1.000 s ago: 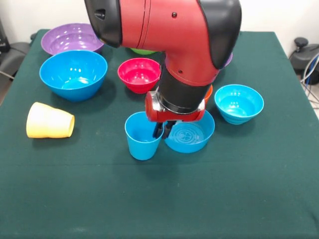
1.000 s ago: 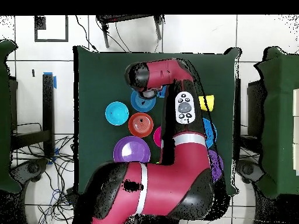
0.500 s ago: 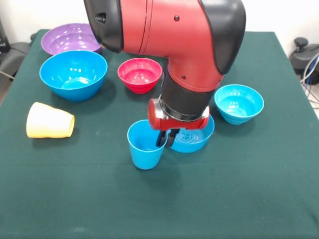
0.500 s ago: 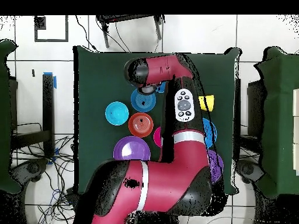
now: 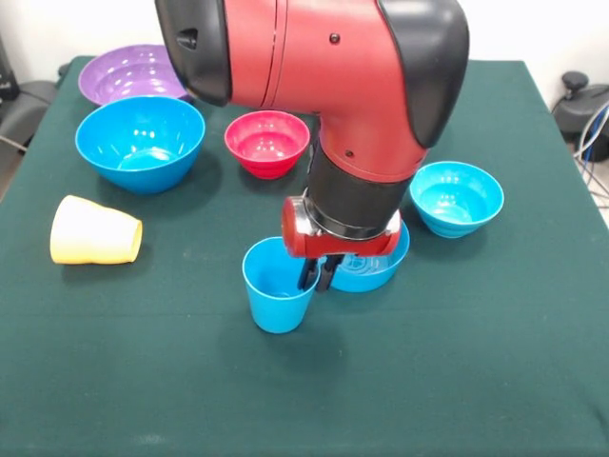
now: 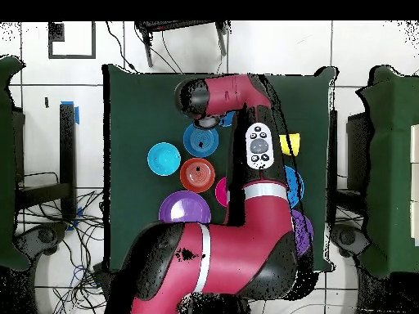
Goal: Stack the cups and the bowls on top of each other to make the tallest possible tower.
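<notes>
The sky-blue cup stands upright near the table's middle. My gripper comes down from above and is shut on the cup's right rim. A shallow blue bowl sits right behind the gripper, touching or almost touching the cup. A small blue bowl is to the right and a large blue bowl at the left. The pale yellow cup lies on its side at the left. A pink-red bowl and a purple bowl sit further back. In the overhead view the arm hides the gripper.
The overhead view shows an orange bowl, a second purple bowl, two blue bowls and the yellow cup around the arm. The dark green table cloth has open room at the front.
The gripper has shifted a little toward the camera and to the right, and the blue cup has moved with it, away from the pink-red bowl.
</notes>
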Controlling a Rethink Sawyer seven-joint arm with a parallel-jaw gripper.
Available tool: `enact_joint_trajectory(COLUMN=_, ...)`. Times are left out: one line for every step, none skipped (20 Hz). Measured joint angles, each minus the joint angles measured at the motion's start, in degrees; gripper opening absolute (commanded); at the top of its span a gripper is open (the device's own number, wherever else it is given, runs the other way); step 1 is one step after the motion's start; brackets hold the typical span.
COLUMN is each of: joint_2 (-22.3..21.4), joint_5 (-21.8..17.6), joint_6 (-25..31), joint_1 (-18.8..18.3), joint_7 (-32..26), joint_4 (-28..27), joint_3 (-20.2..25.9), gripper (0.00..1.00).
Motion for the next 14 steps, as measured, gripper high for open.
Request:
enact_joint_trajectory(joint_2=0.04, joint_5=-0.01, joint_6=-0.01, joint_1=-0.08, joint_7=0.0, joint_4=-0.12, joint_3=0.1, gripper=0.0)
enact_joint_trajectory(joint_2=0.18, joint_5=-0.02, joint_6=-0.01, joint_1=-0.21, joint_7=0.0, joint_4=-0.51, joint_3=0.29, gripper=0.0)
enact_joint_trajectory(joint_2=0.24, joint_5=-0.03, joint_6=-0.01, joint_1=-0.24, joint_7=0.0, joint_4=-0.65, joint_3=0.34, gripper=0.0)
enact_joint_trajectory(joint_2=0.31, joint_5=-0.04, joint_6=-0.01, joint_1=-0.27, joint_7=0.0, joint_4=-0.8, joint_3=0.39, gripper=0.0)
enact_joint_trajectory(joint_2=0.42, joint_5=-0.06, joint_6=-0.01, joint_1=-0.33, joint_7=0.0, joint_4=-1.06, joint_3=0.47, gripper=0.0)
enact_joint_trajectory(joint_2=0.51, joint_5=-0.06, joint_6=-0.01, joint_1=-0.38, joint_7=0.0, joint_4=-1.28, joint_3=0.55, gripper=0.0)
enact_joint_trajectory(joint_2=0.56, joint_5=-0.06, joint_6=-0.01, joint_1=-0.44, joint_7=0.0, joint_4=-1.41, joint_3=0.63, gripper=0.0)
enact_joint_trajectory(joint_2=0.59, joint_5=-0.08, joint_6=-0.01, joint_1=-0.55, joint_7=0.0, joint_4=-1.49, joint_3=0.76, gripper=0.0)
enact_joint_trajectory(joint_2=0.59, joint_5=-0.08, joint_6=-0.01, joint_1=-0.59, joint_7=0.0, joint_4=-1.48, joint_3=0.81, gripper=0.0)
enact_joint_trajectory(joint_2=0.59, joint_5=-0.07, joint_6=0.0, joint_1=-0.64, joint_7=0.0, joint_4=-1.48, joint_3=0.86, gripper=0.0)
enact_joint_trajectory(joint_2=0.59, joint_5=-0.07, joint_6=0.0, joint_1=-0.66, joint_7=0.0, joint_4=-1.48, joint_3=0.86, gripper=0.0)
enact_joint_trajectory(joint_2=0.59, joint_5=-0.08, joint_6=-0.01, joint_1=-0.67, joint_7=0.0, joint_4=-1.48, joint_3=0.88, gripper=0.0)
enact_joint_trajectory(joint_2=0.59, joint_5=-0.08, joint_6=-0.01, joint_1=-0.67, joint_7=0.0, joint_4=-1.49, joint_3=0.9, gripper=0.0)
enact_joint_trajectory(joint_2=0.59, joint_5=-0.08, joint_6=0.0, joint_1=-0.7, joint_7=0.0, joint_4=-1.48, joint_3=0.94, gripper=0.0)
